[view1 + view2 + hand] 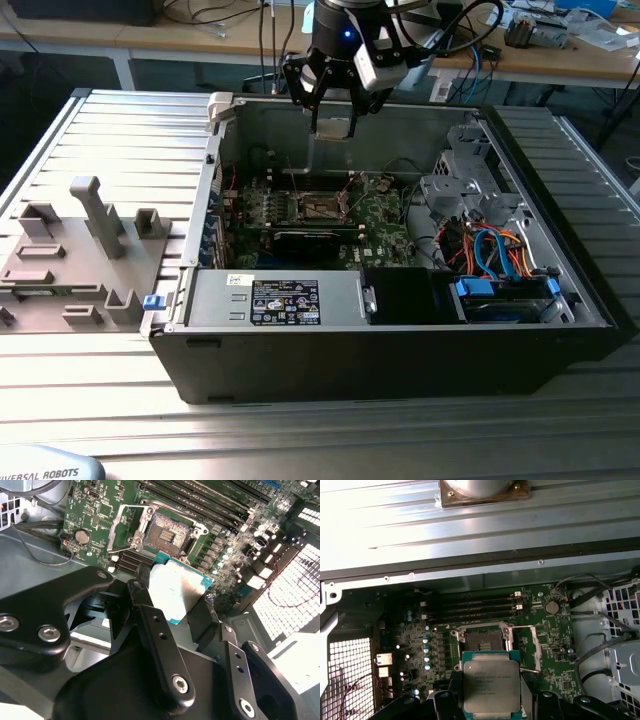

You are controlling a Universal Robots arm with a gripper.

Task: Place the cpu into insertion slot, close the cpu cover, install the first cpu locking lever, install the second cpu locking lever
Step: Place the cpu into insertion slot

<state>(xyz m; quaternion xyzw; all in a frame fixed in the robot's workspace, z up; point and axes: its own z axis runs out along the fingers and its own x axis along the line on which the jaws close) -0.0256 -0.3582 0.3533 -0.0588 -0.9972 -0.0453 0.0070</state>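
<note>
My gripper (pixel 333 126) hangs above the open computer case, shut on the cpu (pixel 175 589), a flat square chip with a dull silver top and a teal edge. In both wrist views the cpu (pixel 491 685) sits between black fingers (pixel 141 602), high above the green motherboard and off to one side of the insertion slot (pixel 481 639). The insertion slot (pixel 167 528) is a dark square recess, uncovered, also seen in the exterior view (pixel 322 208). The cpu cover (pixel 127 527) is swung open beside the slot (pixel 526 642). A thin locking lever (pixel 530 669) stands off the board.
Long memory slots (pixel 470 611) run beside the socket. A long black card (pixel 310 240) lies across the board below it. The case walls (pixel 220 180), a drive cage with cables (pixel 490 250) and a power supply (pixel 280 298) surround the board. A grey fixture plate (pixel 70 250) lies outside at the exterior view's left.
</note>
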